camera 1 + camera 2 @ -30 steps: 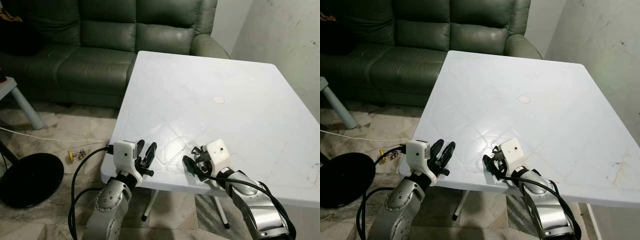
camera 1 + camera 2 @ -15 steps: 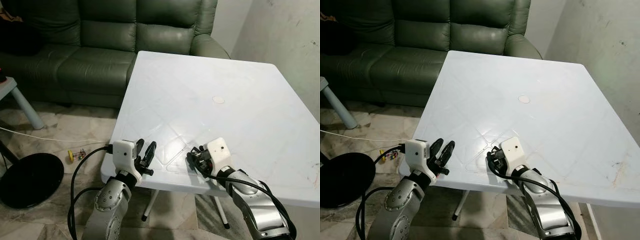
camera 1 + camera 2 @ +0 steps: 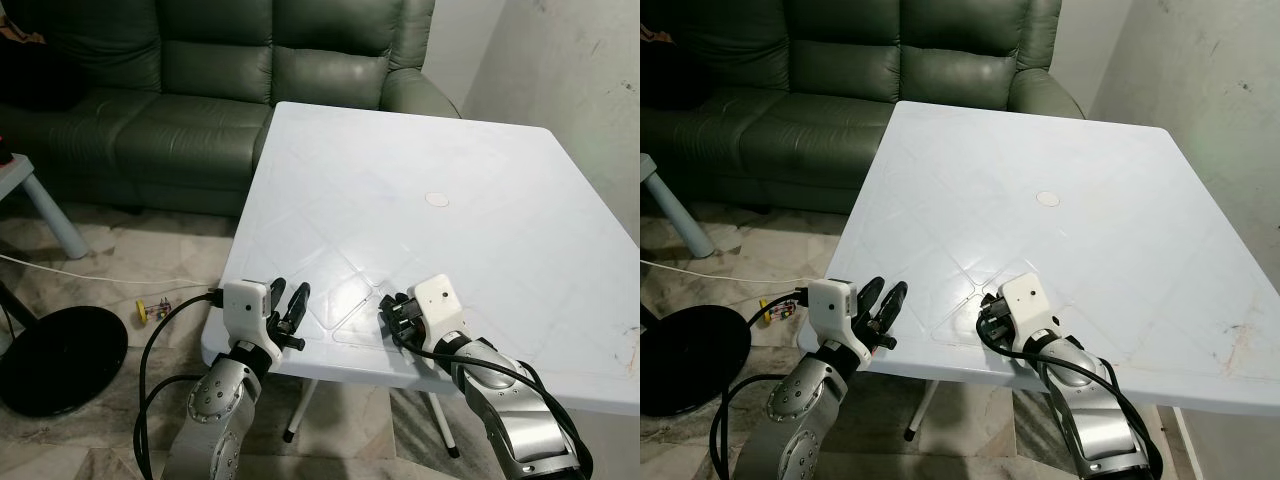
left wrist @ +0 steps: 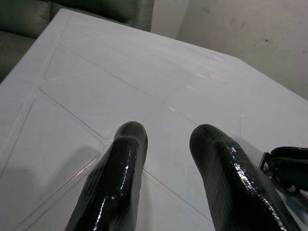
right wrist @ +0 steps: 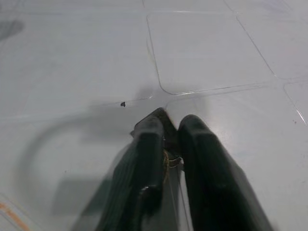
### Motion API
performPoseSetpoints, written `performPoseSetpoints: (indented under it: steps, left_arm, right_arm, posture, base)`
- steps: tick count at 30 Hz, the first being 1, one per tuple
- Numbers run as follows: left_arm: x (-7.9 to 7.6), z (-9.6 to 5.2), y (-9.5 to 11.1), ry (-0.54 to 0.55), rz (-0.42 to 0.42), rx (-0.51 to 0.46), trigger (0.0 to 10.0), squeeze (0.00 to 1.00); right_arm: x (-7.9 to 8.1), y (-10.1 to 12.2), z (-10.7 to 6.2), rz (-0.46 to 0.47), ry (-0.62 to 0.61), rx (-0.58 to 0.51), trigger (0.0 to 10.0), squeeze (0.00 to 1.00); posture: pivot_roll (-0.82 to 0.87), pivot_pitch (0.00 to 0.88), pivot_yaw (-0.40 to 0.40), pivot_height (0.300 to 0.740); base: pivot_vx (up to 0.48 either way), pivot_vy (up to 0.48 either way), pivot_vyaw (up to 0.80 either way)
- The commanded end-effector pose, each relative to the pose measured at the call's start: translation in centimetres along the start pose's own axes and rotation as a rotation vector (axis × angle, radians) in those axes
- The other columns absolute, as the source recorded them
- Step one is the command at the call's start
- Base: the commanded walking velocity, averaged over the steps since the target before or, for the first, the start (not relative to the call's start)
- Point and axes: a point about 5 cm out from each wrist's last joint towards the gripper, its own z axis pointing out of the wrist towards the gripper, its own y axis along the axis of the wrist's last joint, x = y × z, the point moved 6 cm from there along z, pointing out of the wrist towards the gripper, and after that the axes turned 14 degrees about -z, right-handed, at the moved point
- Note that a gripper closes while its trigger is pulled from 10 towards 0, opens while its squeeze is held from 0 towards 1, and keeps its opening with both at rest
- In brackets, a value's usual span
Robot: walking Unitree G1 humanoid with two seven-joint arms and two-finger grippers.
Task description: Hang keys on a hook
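The right gripper (image 5: 166, 139) rests low on the white table (image 3: 470, 160), at about 5 o'clock in the head views, with its two black fingers (image 5: 147, 144) drawn nearly together; a small brass-coloured piece, judged to be part of the keys (image 5: 168, 160), shows in the narrow gap between them. The pinch appears to lie on the ring or a key shank, but the exact part cannot be told. Keys of this kind are judged light, rigid and smooth metal; loose members will swing and may rotate in the pinch, so a firm hold close to the ring is advised, leaving the ring opening free for a hook. The load therefore sits inside the claw, just above the tabletop, near the front edge. The left gripper (image 4: 166, 139) lies at about 7 o'clock, over the table's front-left corner, its fingers (image 4: 127, 144) held moderately apart with nothing between them. Farther out, a small round mark (image 3: 437, 199) sits at 12 o'clock from the right gripper, and a green leather sofa (image 3: 200, 70) stands beyond the table's far-left edge.
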Motion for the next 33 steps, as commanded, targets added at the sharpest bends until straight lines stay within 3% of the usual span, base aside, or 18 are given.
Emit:
performPoseSetpoints:
  steps: [1,2,6,13,15,16,17,22,33]
  left_arm:
    - [-0.4,0.1,0.3,0.0,-0.016,-0.016,10.0,0.0]
    - [-0.4,0.1,0.3,0.0,-0.016,-0.016,10.0,0.0]
    - [-0.4,0.1,0.3,0.001,-0.018,-0.016,10.0,0.0]
    - [-0.5,0.1,0.3,-0.002,-0.017,-0.018,10.0,0.0]
    - [-0.6,0.1,0.3,-0.004,-0.017,-0.018,10.0,0.0]
    - [-0.6,0.1,0.3,-0.004,-0.017,-0.018,10.0,0.0]
    - [-0.6,0.1,0.3,-0.005,-0.017,-0.018,10.0,0.0]
    - [-0.7,0.2,0.3,-0.007,-0.016,-0.017,10.0,0.0]
    - [-0.9,0.3,0.2,-0.016,-0.015,-0.015,10.0,0.0]
  right_arm:
    - [-0.8,0.5,-0.1,0.022,-0.032,-0.016,2.7,0.0]
    - [-1.0,0.6,0.1,0.124,-0.035,-0.026,10.0,1.0]
    - [-0.9,1.5,-0.1,0.131,-0.009,-0.09,10.0,1.0]
    - [-0.6,1.7,0.2,0.108,0.004,-0.05,10.0,1.0]
    - [0.1,1.8,0.3,0.141,0.054,-0.05,10.0,0.0]
    - [0.1,1.8,0.3,0.141,0.054,-0.05,10.0,0.0]
    - [0.2,2.2,0.3,0.194,0.067,-0.071,10.0,1.0]
    - [-0.4,2.0,0.5,0.174,0.027,-0.041,10.0,1.0]
    - [0.1,2.5,0.8,0.123,0.076,-0.04,10.0,1.0]
  posture:
    - [0.15,0.052,-0.083,0.74]
    - [0.15,0.052,-0.083,0.74]
    - [0.15,0.053,-0.085,0.74]
    - [0.15,0.046,-0.085,0.74]
    - [0.15,0.043,-0.084,0.74]
    - [0.15,0.043,-0.084,0.74]
    - [0.15,0.043,-0.084,0.74]
    - [0.15,0.043,-0.084,0.74]
    - [0.16,0.02,-0.087,0.74]
  base:
    - [0.0,0.0,0.0]
    - [0.0,0.0,0.0]
    - [0.0,0.0,0.0]
    - [0.0,0.0,0.0]
    - [0.0,0.0,0.0]
    - [0.0,0.0,0.0]
    - [0.0,0.0,0.0]
    - [0.0,0.0,0.0]
    - [0.0,0.0,0.0]
